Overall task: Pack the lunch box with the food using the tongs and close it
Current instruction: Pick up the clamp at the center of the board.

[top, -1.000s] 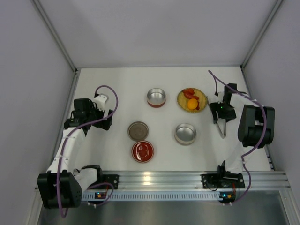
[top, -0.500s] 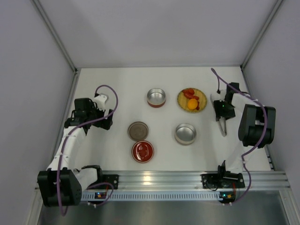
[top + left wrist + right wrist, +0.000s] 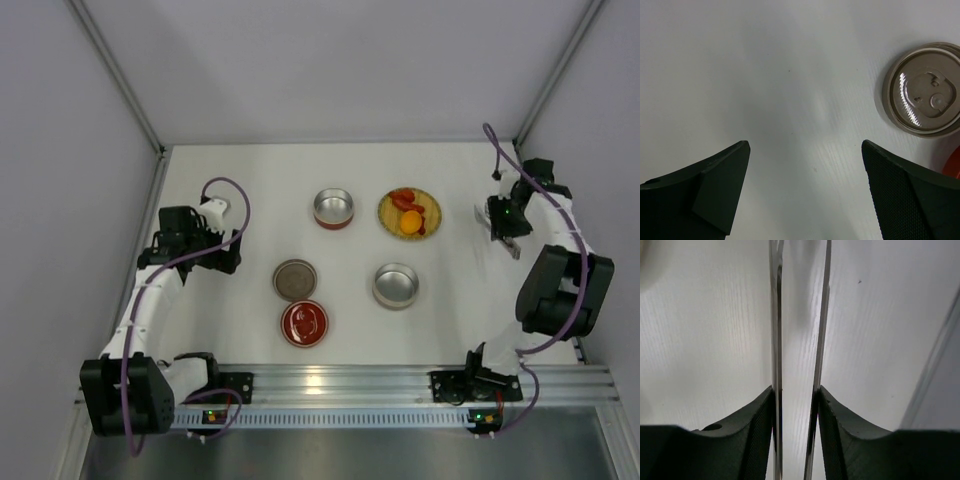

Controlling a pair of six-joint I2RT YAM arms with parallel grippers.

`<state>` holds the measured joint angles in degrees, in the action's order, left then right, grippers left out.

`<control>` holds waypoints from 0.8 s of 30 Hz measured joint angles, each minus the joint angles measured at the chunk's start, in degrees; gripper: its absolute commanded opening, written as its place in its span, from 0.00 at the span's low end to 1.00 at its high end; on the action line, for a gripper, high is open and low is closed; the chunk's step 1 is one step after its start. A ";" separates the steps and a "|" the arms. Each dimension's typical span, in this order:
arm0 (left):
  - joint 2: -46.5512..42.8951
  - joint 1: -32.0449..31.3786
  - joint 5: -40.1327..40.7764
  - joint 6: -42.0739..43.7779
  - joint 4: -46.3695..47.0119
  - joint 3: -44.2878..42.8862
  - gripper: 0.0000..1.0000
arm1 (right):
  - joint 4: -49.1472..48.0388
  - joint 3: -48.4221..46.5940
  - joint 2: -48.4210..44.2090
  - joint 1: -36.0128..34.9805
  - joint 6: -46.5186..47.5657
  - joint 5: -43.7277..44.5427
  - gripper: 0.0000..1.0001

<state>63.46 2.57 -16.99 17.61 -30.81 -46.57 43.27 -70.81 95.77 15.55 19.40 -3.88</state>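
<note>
**Right hand pinches the tongs; food lies to its left**

Nearest the arms' bases sit a red round container (image 3: 303, 322) and a tan lid (image 3: 294, 279), with a metal bowl (image 3: 396, 285) to their right. The left hand (image 3: 805, 146) hangs spread wide above bare table (image 3: 790, 60), beside that lid. Farther back, the right hand (image 3: 796, 390) presses on both arms of the tongs (image 3: 776, 315), whose long axis runs crosswise to its fingers. The food (image 3: 409, 222) rests on a plate (image 3: 383, 213) near that hand's left, so the right arm is much the nearer. The tongs probably need swinging leftward.

Right wrist view: tongs (image 3: 775, 330) run off the top edge, tips unseen; left wrist view: tan lid (image 3: 924, 90) and red lid (image 3: 953, 162) clipped at right edge.
</note>
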 measured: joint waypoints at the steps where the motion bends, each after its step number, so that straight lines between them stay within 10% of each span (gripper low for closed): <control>1: 0.17 0.00 -0.09 -0.26 -0.04 -0.39 0.98 | 0.81 -1.36 -1.40 0.15 0.61 -0.46 0.37; 24: 0.79 0.00 -1.62 -1.95 -0.94 -2.40 0.98 | 19.93 -16.33 -14.45 0.26 7.39 -19.54 0.37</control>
<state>64.25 2.57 -18.61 15.66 -31.75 -48.97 63.20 -87.13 81.32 15.81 26.79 -23.42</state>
